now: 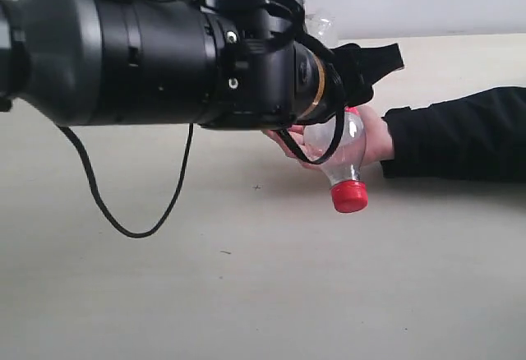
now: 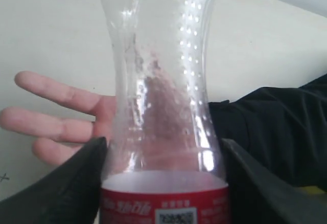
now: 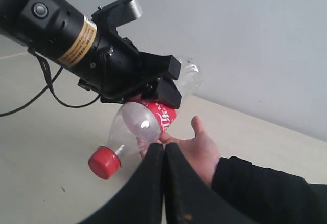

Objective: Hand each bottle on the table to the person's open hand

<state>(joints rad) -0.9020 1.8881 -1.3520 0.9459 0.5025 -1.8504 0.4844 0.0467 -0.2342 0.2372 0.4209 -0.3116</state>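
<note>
Your left arm (image 1: 123, 56), a thick black cylinder, fills the left of the exterior view, closest to the lens; a thin black cable (image 1: 123, 216) loops below it over the pale beige tabletop (image 1: 246, 294); further right, your left gripper (image 2: 163, 144) has its black fingers (image 2: 76, 183) clamped on either side of the small clear plastic bottle with red label and red cap (image 1: 343, 150), gripping at the label band; the bottle is off the table, tilted with its cap (image 1: 349, 198) lowest; it sits right at the person's open bare hand (image 1: 376, 138), palm up and fingers spread; whether bottle and palm touch, you cannot tell; right again, the black sleeve (image 1: 460, 134) runs off the edge; your right gripper (image 3: 164, 152), outside the exterior view, has its two fingers pressed together with nothing between them, near the hand.
</note>
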